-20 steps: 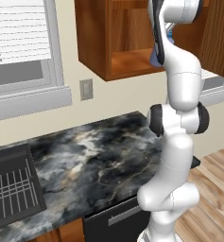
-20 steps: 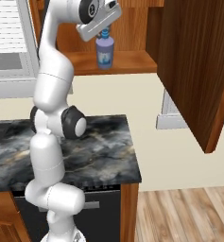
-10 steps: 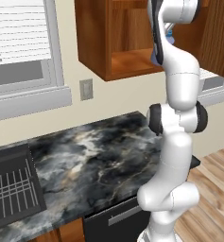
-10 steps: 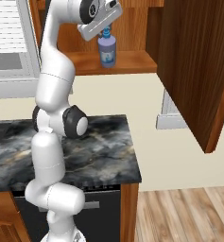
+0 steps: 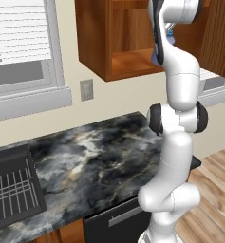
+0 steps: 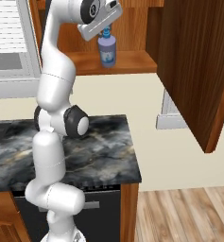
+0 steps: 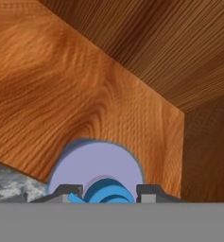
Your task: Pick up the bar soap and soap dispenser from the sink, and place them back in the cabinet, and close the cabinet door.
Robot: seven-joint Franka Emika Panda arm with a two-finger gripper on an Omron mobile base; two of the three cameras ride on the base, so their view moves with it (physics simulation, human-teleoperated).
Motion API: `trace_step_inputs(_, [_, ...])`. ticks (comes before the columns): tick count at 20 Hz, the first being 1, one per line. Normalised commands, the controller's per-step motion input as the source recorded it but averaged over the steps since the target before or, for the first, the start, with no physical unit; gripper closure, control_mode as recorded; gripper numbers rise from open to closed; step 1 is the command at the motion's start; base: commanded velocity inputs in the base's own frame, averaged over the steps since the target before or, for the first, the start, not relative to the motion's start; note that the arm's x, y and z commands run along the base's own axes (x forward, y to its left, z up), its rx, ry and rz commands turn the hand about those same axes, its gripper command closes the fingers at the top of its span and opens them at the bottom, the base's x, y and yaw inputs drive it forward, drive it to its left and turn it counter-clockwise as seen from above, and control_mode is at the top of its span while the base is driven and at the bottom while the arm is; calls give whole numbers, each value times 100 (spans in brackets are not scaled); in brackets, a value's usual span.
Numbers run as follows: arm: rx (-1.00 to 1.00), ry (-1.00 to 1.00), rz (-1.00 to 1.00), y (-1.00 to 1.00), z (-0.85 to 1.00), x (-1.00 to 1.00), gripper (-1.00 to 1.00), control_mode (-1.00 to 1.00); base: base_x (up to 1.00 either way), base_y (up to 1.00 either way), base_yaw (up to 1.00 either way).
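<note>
Right now my gripper (image 6: 105,34) is raised up at the cabinet (image 6: 132,61), and its jaws are clamped narrow on the pump top of the soap dispenser (image 6: 107,51). From the right base view the bottle hangs upright under my hand, its base at or just above the front part of the wooden shelf; I cannot tell whether it touches the wood. Its pale label faces out toward the room. From my hand view I look straight down on the bottle's rounded lilac shoulder (image 7: 98,165), with the blue pump head between my two dark fingertips (image 7: 153,191), and the shelf and inner cabinet walls lie beyond it. In the left base view my arm covers most of the bottle, leaving a sliver of blue and purple beside my wrist. The cabinet door (image 6: 198,71) stands swung open to the right of the shelf. Below, the marbled countertop (image 5: 99,156) runs along the wall, and the black sink (image 5: 12,190) with its wire rack sits at the far left.
</note>
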Motion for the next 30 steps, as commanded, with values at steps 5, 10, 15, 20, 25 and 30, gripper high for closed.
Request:
trace_step_inputs(5, [2,0,2,0,0,0,100,-100,0,0,0])
trace_step_inputs(10, [0,0,1,0,0,0,100,-100,0,0,0])
trace_step_inputs(15, [0,0,1,0,0,0,100,-100,0,0,0])
trace_step_inputs(20, [0,0,0,0,0,0,100,-100,0,0,0])
trace_step_inputs(25, [0,0,0,0,0,0,100,-100,0,0,0])
trace_step_inputs(30, [0,0,0,0,0,0,100,-100,0,0,0])
